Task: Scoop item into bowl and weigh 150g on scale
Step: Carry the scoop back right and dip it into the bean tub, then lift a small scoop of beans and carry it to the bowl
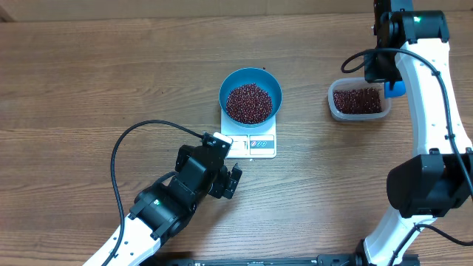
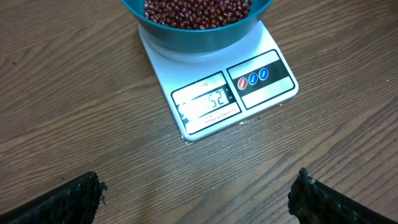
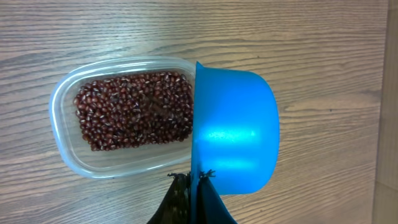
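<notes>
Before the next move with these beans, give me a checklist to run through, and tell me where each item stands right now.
1. Bowl seated on scale: ok.
2. Beans inside the bowl: ok.
3. Display reading against the target: cannot tell, the digits are washed out.
4. Right gripper shut on scoop: ok.
5. Load in the scoop: cannot tell, its inside is not in view.
6. Left gripper open and off the scale: ok.
</notes>
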{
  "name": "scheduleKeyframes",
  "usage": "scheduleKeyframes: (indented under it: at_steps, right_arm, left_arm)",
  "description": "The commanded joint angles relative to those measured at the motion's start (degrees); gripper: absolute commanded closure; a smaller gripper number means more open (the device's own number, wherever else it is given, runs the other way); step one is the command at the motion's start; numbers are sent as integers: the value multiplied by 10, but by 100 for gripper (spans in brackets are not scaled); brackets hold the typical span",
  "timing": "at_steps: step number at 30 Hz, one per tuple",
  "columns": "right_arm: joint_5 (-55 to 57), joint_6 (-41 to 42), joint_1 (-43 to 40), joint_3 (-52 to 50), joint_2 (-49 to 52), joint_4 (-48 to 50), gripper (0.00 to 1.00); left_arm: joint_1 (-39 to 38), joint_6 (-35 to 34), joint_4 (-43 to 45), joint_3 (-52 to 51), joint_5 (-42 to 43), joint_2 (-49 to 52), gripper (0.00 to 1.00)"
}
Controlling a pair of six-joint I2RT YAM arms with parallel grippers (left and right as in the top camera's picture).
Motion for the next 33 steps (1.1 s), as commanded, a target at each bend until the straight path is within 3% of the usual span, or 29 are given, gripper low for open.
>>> scheduleKeyframes:
  at_steps: [1,11,18,26,33]
  right_arm:
    - [1,4,2,19,-28,0,96]
    - [-151,-48,2,62,-36,5,96]
    - [-439,-106,19,110,-36,37,96]
    - [-437,-116,106,104,-23,35,96]
    - [-344,-113,178,104,-1,28,96]
  left_arm:
    - [-4,-10,0,-4,-10,3,0]
    - [-4,-10,0,-4,-10,3,0]
    - [-4,-10,0,-4,-10,3,0]
    - [-3,-10,0,-4,-10,3,0]
    - [-4,-10,0,-4,-10,3,0]
